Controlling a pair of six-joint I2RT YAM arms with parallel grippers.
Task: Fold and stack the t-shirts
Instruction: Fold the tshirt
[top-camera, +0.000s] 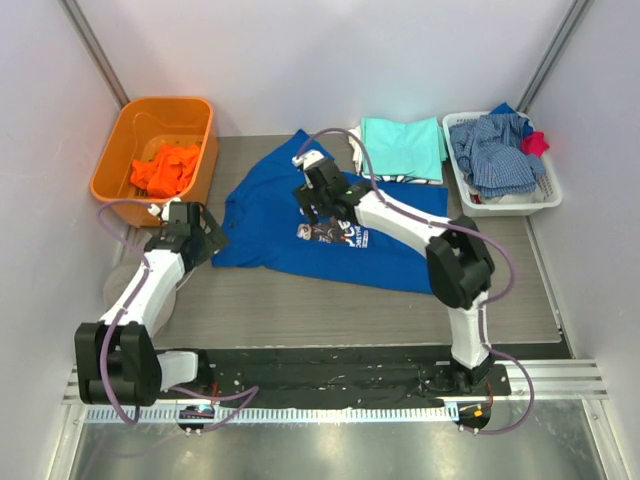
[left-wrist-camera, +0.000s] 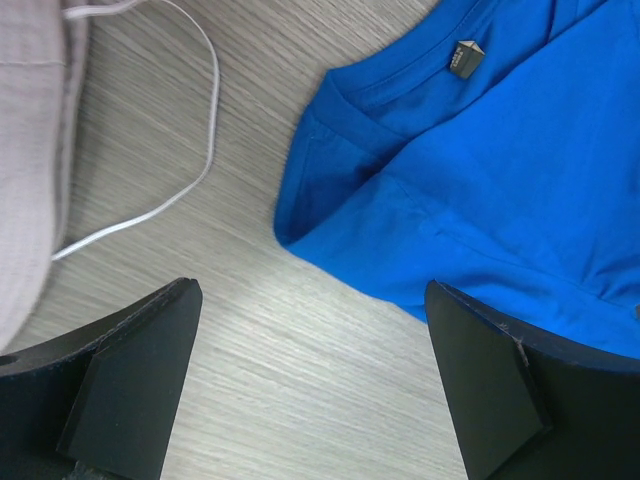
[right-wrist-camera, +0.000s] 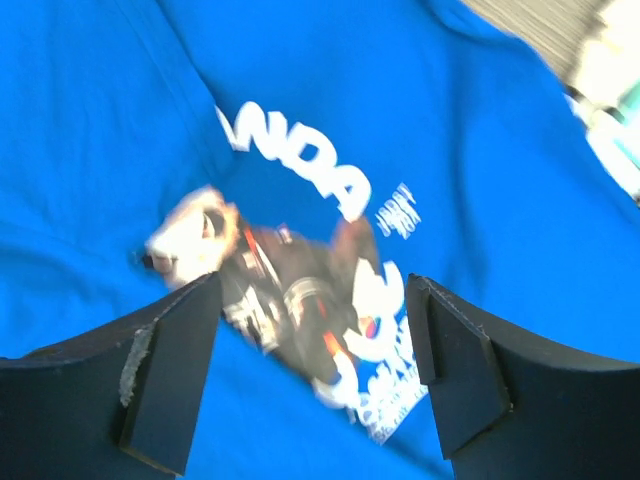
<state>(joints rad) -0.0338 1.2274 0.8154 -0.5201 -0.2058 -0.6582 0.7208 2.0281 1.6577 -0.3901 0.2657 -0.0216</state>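
Spreading the royal blue cotton t-shirt (top-camera: 262, 215) seemed our step; right claw (right-wrist-camera: 310, 305) gaped empty over its middle, left claw (left-wrist-camera: 312, 300) gaped at nine o'clock. Folding next needed an edge pinched.

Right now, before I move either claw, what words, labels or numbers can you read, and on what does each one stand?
"NDA": large white letters on the chest print of the blue t-shirt, right wrist view; whatever comes before them is unclear.
Smaller white lettering beside and under the print: too blurred to read.
Neck tag inside the collar, left wrist view: too small to read.
No other text is visible.
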